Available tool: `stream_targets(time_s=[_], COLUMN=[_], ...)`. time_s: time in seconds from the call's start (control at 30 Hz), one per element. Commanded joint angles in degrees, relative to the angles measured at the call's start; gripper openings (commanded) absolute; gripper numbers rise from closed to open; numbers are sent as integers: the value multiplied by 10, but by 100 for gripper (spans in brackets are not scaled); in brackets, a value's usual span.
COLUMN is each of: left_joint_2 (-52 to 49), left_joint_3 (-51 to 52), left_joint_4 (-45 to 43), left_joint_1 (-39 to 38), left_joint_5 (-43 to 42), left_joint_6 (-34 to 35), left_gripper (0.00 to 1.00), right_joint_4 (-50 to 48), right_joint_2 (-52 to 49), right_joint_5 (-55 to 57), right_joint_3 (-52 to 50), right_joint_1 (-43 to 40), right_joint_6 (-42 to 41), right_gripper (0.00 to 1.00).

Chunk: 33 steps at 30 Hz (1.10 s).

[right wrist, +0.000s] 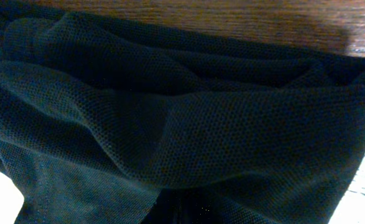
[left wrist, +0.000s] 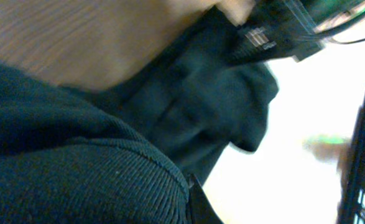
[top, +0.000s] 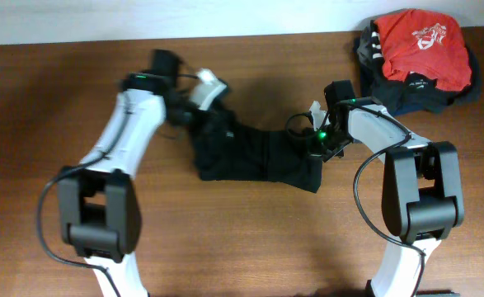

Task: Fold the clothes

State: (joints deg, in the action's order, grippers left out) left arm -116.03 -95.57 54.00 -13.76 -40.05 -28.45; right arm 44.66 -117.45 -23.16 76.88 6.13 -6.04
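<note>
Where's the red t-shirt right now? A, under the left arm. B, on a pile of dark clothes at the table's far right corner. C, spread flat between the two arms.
B: the red t-shirt lies atop the dark folded garments at the far right corner, apart from the black garment.

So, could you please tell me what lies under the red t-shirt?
Under the red t-shirt lie dark folded garments, their edges showing around it. How many there are cannot be seen; the shirt covers them.
</note>
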Motion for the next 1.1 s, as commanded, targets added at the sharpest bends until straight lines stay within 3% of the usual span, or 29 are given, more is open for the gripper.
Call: stream_targets(time_s=[0.0, 0.17, 0.37, 0.7, 0.9, 0.93, 0.97, 1.0, 1.03, 1.07], left_joint_2=[13, 13, 12, 12, 12, 12, 12, 12, 12, 12], left_joint_3=[-9, -9, -9, -9, -9, -9, -9, -9, -9, -9], left_joint_4=[-44, -107, -110, -126, -185, -190, -191, -193, -195, -197], left_joint_1=[-74, -162, -214, -222, -252, -260, -268, -271, -281, -287], left_joint_5=[-6, 78, 141, 138, 120, 120, 120, 120, 120, 120], left_joint_6=[32, 84, 98, 113, 126, 126, 126, 126, 126, 126], left_gripper=[1, 1, 1, 1, 2, 18, 51, 68, 93, 99], right_joint_4=[-6, -7, -16, -4, 33, 38, 42, 43, 42, 42], right_joint_2=[-48, -48, -12, 240, 291, 291, 291, 291, 291, 291], right_joint_5=[23, 12, -52, -84, -85, -89, -93, -96, -98, -99], right_joint_3=[-16, -16, 5, 51, 51, 51, 51, 51, 51, 51], right_joint_1=[5, 5, -8, -158, -233, -239, -246, -247, -249, -249], right_joint_6=[-2, -2, -2, -26, -26, -23, -21, -19, -17, -17], right_gripper=[4, 4, 4, 4, 4, 4, 4, 4, 4, 4])
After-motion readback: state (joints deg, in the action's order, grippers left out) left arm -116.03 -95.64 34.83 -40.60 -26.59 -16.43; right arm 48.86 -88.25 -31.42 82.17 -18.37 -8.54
